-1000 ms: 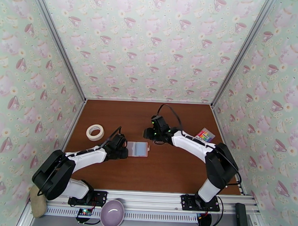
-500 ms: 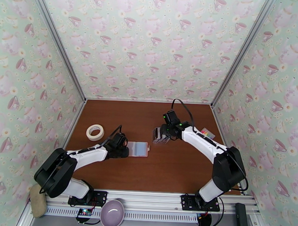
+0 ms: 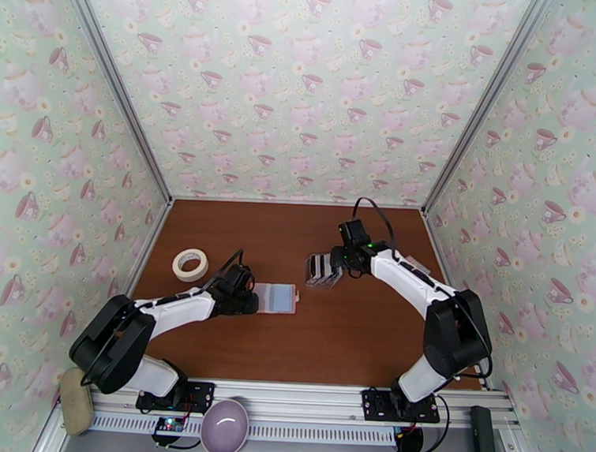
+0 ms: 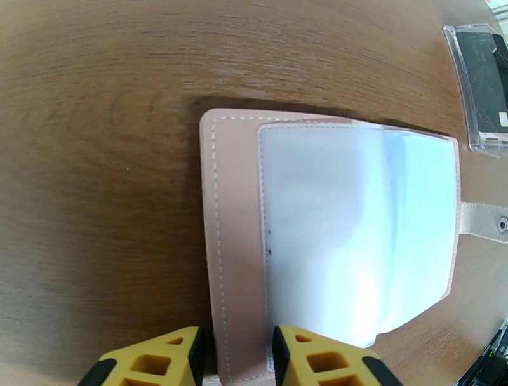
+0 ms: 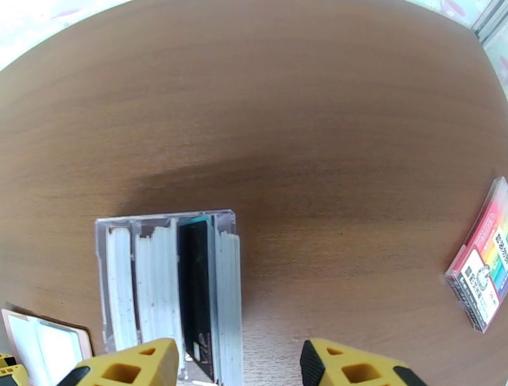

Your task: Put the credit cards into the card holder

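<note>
One rainbow-striped packet, print too small, credit cards edge-on

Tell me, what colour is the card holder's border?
The card holder has a pale pink border with white stitching, clearest in the left wrist view.

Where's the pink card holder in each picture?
Top view: card holder lies open, left of the table's middle.
Left wrist: card holder in the middle, large.
Right wrist: card holder in the bottom-left corner.
Shared landmark: the credit cards beside it.
</note>
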Controlling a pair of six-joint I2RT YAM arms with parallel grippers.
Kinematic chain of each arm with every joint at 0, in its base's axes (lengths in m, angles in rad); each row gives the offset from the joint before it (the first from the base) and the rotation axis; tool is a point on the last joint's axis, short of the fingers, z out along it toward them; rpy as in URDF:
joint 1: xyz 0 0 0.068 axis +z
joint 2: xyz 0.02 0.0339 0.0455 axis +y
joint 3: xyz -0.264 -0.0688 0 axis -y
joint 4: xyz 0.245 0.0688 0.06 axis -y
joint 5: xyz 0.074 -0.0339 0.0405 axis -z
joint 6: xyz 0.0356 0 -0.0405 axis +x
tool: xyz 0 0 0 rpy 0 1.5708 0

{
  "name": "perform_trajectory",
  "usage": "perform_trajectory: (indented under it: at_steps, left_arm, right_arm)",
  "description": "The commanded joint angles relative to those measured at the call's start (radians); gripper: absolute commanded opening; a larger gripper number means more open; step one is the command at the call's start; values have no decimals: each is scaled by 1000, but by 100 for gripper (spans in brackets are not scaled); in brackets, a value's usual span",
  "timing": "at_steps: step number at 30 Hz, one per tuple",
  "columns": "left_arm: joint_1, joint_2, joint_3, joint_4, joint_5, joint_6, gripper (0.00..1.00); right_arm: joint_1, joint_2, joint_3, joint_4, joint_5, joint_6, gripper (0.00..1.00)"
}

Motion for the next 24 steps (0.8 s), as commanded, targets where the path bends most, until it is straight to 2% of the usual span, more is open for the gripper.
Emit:
perform_trajectory:
  at_steps: [1,24]
  left_arm:
    - [10,42,17,45,9,19,36]
    - [11,54,24,50,20,13,36]
  right_arm:
    - [-5,28,-18,19,-47,-16,55]
    - [-27,110,-45,77,-102,-18,53]
